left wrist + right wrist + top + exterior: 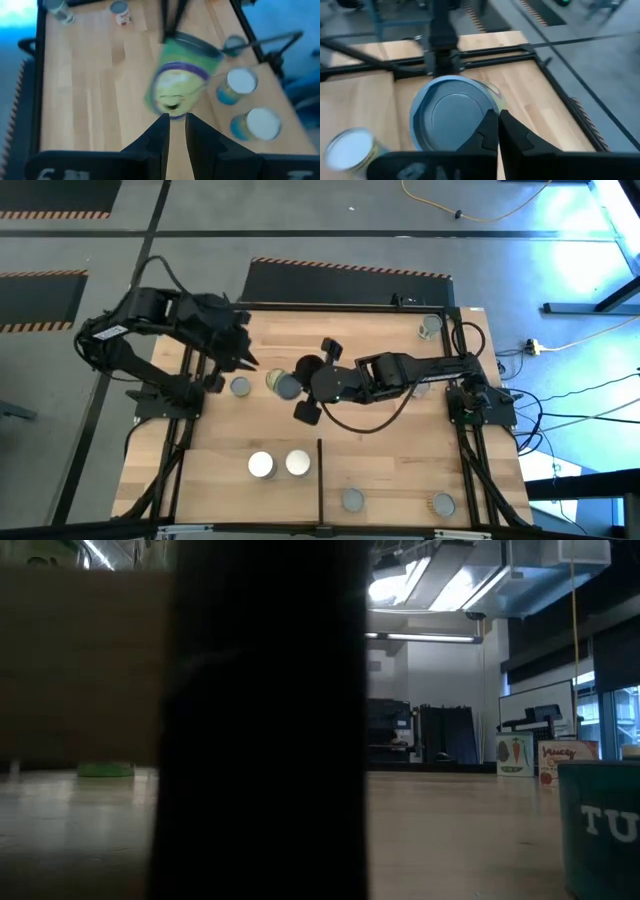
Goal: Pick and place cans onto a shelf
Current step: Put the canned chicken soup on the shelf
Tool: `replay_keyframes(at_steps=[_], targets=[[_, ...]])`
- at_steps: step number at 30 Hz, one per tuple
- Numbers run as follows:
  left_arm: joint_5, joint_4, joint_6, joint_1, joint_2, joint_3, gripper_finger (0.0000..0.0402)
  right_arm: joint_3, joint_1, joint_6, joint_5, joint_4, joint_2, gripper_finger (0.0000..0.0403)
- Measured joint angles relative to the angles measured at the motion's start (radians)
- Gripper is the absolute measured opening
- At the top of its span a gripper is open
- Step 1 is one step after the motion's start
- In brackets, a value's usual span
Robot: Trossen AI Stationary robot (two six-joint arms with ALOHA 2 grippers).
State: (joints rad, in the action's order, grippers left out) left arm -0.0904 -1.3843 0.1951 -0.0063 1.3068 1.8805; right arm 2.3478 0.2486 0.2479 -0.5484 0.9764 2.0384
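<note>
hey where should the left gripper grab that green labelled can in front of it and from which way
Grip the green-labelled can around its round side wall, about mid-height, coming in level from the left gripper's own side. It is tilted and raised well above the wooden tabletop, and its flat lid gives the fingers nothing to pinch. The right gripper sits close beside it, so that side looks blocked.

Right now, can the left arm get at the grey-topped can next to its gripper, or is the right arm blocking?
Probably yes. The left gripper sits beside that grey-topped can, with bare board between them. The right gripper, shut, is at a separate can nearby, so room is tight on that side.
</note>
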Motion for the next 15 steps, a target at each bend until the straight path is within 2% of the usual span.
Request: replay_keyframes(at_steps=[2, 7, 11, 15], targets=[[0.035, 0.006, 0.068, -0.039, 0.016, 0.000, 0.0055, 0.000, -0.004, 0.014, -0.032, 0.001, 0.000, 0.0002], [0.155, 0.064, 0.200, -0.140, 0.052, 0.000, 0.0055, 0.000, -0.026, 0.039, -0.026, 0.003, 0.000, 0.0002], [0.199, 0.147, 0.292, -0.226, 0.062, 0.000, 0.0055, 0.000, -0.047, 0.040, 0.000, 0.008, 0.000, 0.0002], [0.257, 0.150, 0.343, -0.297, 0.060, 0.000, 0.0055, 0.000, -0.064, 0.054, 0.000, 0.028, 0.000, 0.0002]])
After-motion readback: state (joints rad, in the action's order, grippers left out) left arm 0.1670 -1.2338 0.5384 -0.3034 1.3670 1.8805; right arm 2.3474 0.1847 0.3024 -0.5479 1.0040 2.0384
